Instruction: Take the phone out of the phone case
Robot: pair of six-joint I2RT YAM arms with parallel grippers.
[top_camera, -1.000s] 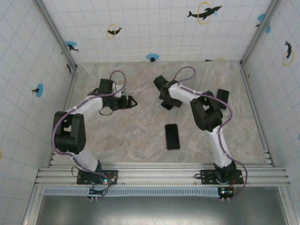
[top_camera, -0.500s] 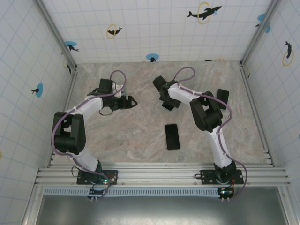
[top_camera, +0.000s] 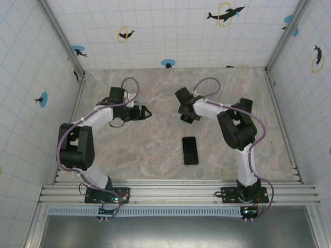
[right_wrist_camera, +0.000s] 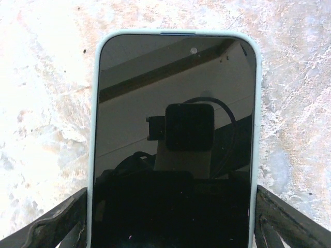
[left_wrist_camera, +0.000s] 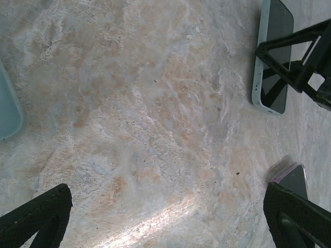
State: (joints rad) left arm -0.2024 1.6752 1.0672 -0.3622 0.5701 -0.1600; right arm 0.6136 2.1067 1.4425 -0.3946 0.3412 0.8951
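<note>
A phone [right_wrist_camera: 176, 129] with a dark screen sits face up in a pale blue-green case [right_wrist_camera: 93, 155] over the marble table. My right gripper [right_wrist_camera: 170, 219] is shut across its width, with one finger [right_wrist_camera: 57, 222] against each long edge of the case. From above, the same gripper [top_camera: 187, 114] and the cased phone are at the table's middle. In the left wrist view the cased phone [left_wrist_camera: 273, 57] is at the upper right behind the right gripper's black fingers [left_wrist_camera: 295, 49]. My left gripper [top_camera: 146, 110] stands open over bare table to the left, its fingers [left_wrist_camera: 36, 214] wide apart.
A second dark phone [top_camera: 190, 150] lies flat on the table nearer the arm bases. A dark flat object [top_camera: 246, 106] lies beside the right arm. A pale rounded edge [left_wrist_camera: 8, 103] shows at the left wrist view's left border, and a pink-edged object [left_wrist_camera: 289, 173] by its right finger.
The right arm's elbow has swung to the right, and its gripper with the cased phone has shifted slightly right. The left arm has not moved.
</note>
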